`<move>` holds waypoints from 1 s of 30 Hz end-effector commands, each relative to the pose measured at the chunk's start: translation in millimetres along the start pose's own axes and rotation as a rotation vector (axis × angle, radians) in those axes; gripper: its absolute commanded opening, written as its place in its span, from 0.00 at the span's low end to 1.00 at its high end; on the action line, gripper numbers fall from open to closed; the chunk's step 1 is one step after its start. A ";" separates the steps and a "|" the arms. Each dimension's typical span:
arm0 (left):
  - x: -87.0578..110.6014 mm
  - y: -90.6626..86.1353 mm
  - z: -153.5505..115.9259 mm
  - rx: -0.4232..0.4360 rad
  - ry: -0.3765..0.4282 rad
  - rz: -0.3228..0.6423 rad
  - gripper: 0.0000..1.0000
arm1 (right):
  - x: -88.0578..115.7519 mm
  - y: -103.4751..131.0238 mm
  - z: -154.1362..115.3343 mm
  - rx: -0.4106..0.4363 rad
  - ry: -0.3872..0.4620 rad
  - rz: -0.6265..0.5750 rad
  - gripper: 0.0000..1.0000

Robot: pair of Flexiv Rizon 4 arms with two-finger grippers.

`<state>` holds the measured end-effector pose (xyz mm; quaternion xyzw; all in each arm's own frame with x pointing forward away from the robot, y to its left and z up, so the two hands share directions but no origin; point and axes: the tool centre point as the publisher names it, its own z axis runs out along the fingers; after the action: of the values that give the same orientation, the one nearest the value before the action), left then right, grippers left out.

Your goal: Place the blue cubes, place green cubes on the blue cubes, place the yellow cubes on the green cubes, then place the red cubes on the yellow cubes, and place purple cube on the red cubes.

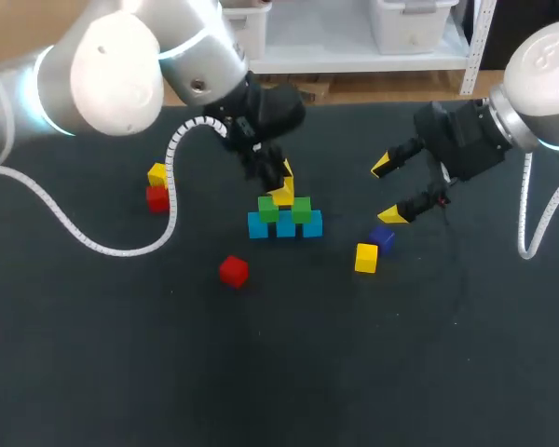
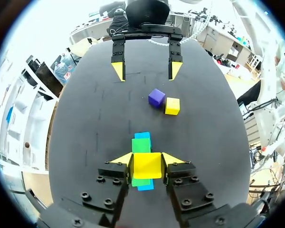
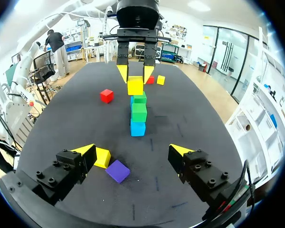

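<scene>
The white left arm (image 1: 102,70) reaches in to the middle. The left pincer (image 1: 281,186), black with yellow tips, points down and grips a small yellow cube (image 1: 282,196) from two sides. The white right arm (image 1: 540,74) holds the right pincer (image 1: 386,191) wide open, facing the left one.

The left arm (image 1: 102,65) and right arm (image 1: 540,70) are bulky, rounded, glossy white shells, each ringed by a thin pale-blue glowing band and trailing a ribbed white cable (image 1: 112,249). The left gripper (image 2: 147,160) and right gripper (image 3: 132,149) are matte black blocks studded with what look like hex screws, ending in yellow wedge tips.
</scene>
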<state>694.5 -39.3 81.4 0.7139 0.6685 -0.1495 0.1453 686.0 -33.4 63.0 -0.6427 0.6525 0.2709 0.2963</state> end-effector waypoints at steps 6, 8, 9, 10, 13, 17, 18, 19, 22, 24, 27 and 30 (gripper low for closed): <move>1.8 9.4 10.0 0.023 0.008 -0.008 0.00 | 0.4 -0.1 0.3 0.000 -0.002 -0.001 1.00; 3.6 10.7 10.4 0.023 0.011 -0.012 0.00 | 0.4 -0.1 0.3 0.000 -0.002 -0.001 1.00; 4.5 11.3 10.1 0.022 0.011 -0.014 0.00 | 0.4 -0.1 0.3 0.000 -0.002 -0.001 1.00; 5.0 11.7 9.9 0.022 0.012 -0.015 0.00 | 0.4 -0.1 0.3 0.000 -0.002 -0.001 1.00; 6.5 12.8 9.5 0.020 0.015 -0.018 0.00 | 0.4 -0.1 0.3 0.000 -0.002 -0.001 1.00; 8.3 14.0 9.9 0.020 0.021 -0.019 0.00 | 0.4 -0.1 0.3 0.000 -0.002 -0.001 1.00; 8.5 14.1 10.0 0.021 0.022 -0.019 0.00 | 0.4 -0.1 0.3 0.000 -0.002 -0.001 1.00; 8.7 14.1 10.1 0.022 0.024 -0.018 0.00 | 0.4 -0.1 0.3 0.000 -0.002 -0.001 1.00; 9.0 14.3 10.8 0.024 0.026 -0.018 0.00 | 0.4 -0.1 0.3 0.000 -0.002 -0.001 1.00; 8.3 13.9 11.8 0.028 0.026 -0.017 0.00 | 0.4 -0.1 0.3 0.000 -0.002 -0.001 1.00; 6.9 12.9 12.4 0.032 0.023 -0.012 0.00 | 0.4 -0.1 0.3 0.000 -0.002 -0.001 1.00; 6.5 12.5 12.5 0.032 0.021 -0.011 0.00 | 0.4 -0.1 0.3 0.000 -0.002 -0.001 1.00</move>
<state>704.1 -38.7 67.6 0.7128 0.6727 -0.1515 0.1282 686.0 -33.4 63.0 -0.6427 0.6525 0.2709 0.2963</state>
